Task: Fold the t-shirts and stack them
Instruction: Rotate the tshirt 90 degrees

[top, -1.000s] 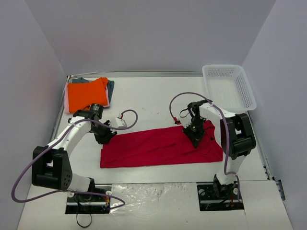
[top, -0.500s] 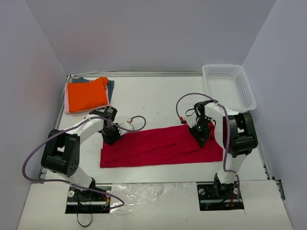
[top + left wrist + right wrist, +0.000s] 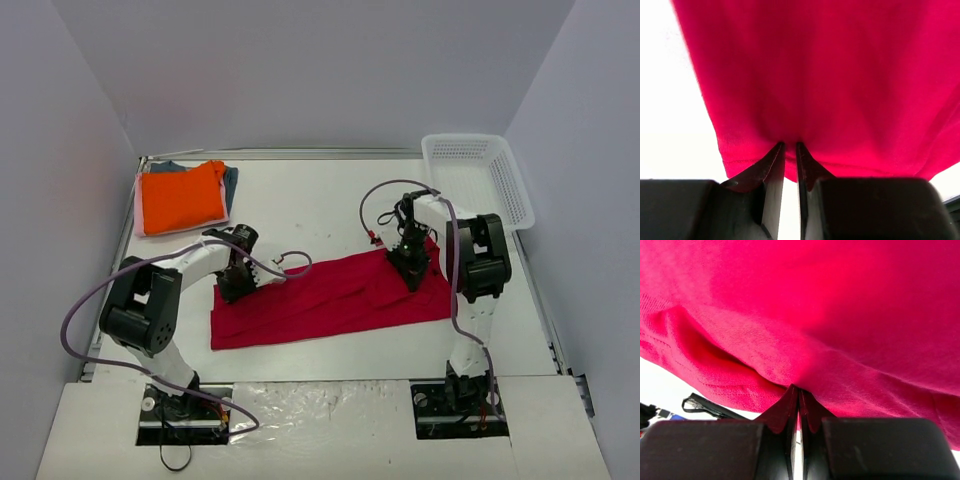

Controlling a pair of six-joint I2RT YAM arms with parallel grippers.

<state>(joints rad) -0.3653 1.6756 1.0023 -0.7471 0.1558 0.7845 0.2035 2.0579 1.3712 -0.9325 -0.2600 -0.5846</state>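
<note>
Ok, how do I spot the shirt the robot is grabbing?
Look at the white table, in its near half. The red shirt lies there, long and spread out. The other shirts sit folded in a far-left pile, orange on top.

Left gripper (image 3: 790, 146) pinched closed, right gripper (image 3: 798, 388) clamped tight, both low

White work table (image 3: 330, 195) stood boxed in by plain pale walls under soft, even light.
A lavender-grey back wall (image 3: 320, 70) and matching left side wall (image 3: 50, 220) and right side wall (image 3: 590, 150) enclosed it; a metal rail (image 3: 300, 154) ran along the far edge, and crinkled glossy sheeting (image 3: 320, 400) covered the near edge.
</note>
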